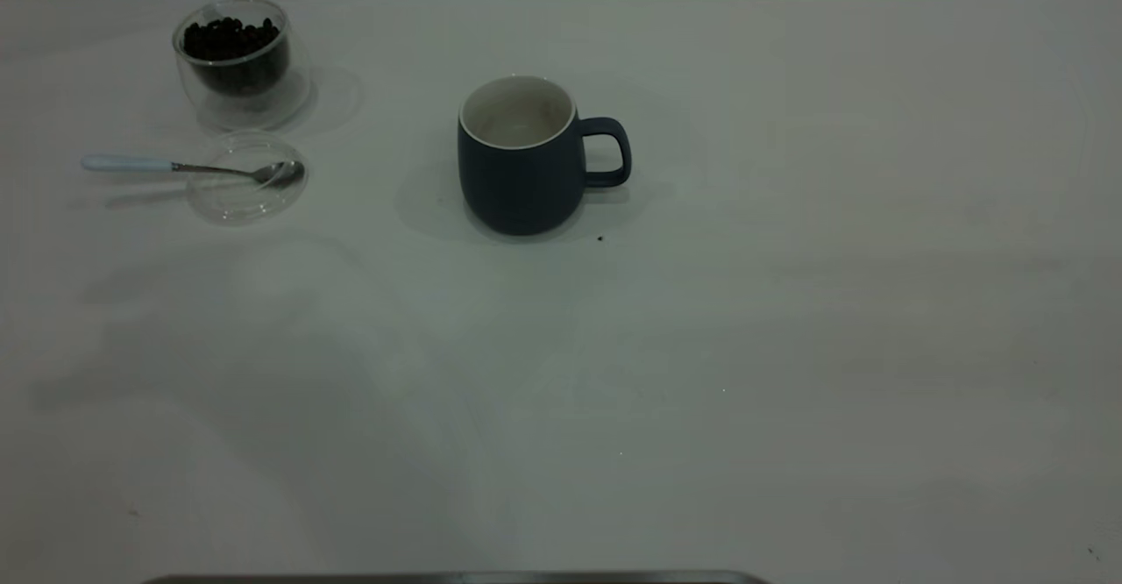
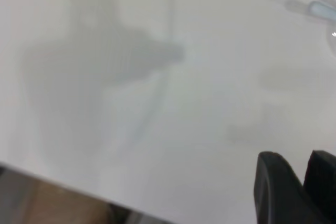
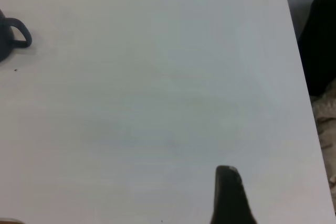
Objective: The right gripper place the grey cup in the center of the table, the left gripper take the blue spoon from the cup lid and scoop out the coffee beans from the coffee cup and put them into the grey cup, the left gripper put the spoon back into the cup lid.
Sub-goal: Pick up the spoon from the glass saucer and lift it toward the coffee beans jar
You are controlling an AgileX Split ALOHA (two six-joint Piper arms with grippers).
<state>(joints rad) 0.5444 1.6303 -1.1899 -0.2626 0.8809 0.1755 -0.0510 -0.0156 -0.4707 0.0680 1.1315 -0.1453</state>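
The mug [image 1: 522, 159] stands mid-bench [image 1: 789, 347]. Next: the left end effector [image 2: 299, 182], slightly parted and empty, must reach the spoon [image 1: 188, 167] at nine o'clock; the right one's state is unclear.

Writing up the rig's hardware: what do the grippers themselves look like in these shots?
Only fingertips show. The left gripper has two matte black, tapered fingers with rounded tips. The right gripper shows one similar black finger. No cables or markings are visible.

Table [image 1: 789, 347] viewed steeply from above by exterior camera; grey cup [image 1: 523, 163] shared with right wrist view; left wrist view held close over tabletop.
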